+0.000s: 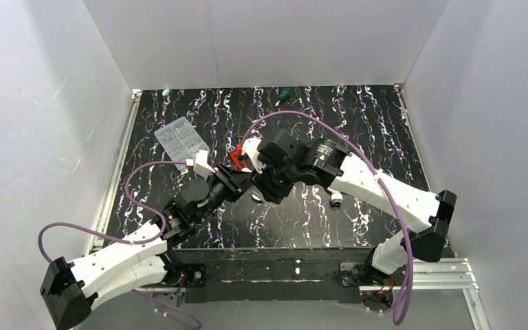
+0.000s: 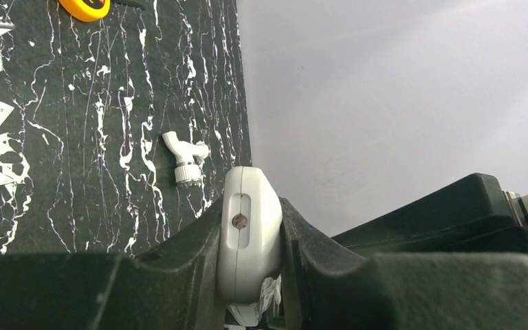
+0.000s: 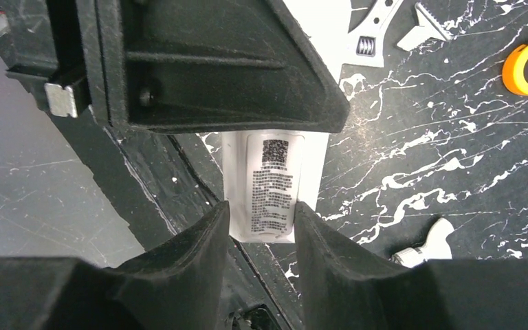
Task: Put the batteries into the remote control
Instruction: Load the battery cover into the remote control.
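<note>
Two arms: both at the remote (image 2: 247,234).
Left fingers (image 2: 179,265): clamped on its end.
Right fingers (image 3: 199,254): straddling its labelled back; grip unclear.
Remote: raised off bench (image 2: 75,172), near tap piece (image 2: 187,159).
Advice: hold steady; likely slide its back off lengthwise.

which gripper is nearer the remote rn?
Left. The left gripper is shut on the remote, clamping it between both fingers. The right gripper is open just over its labelled face, its fingers straddling one end. I can't tell if it's touching.
</note>
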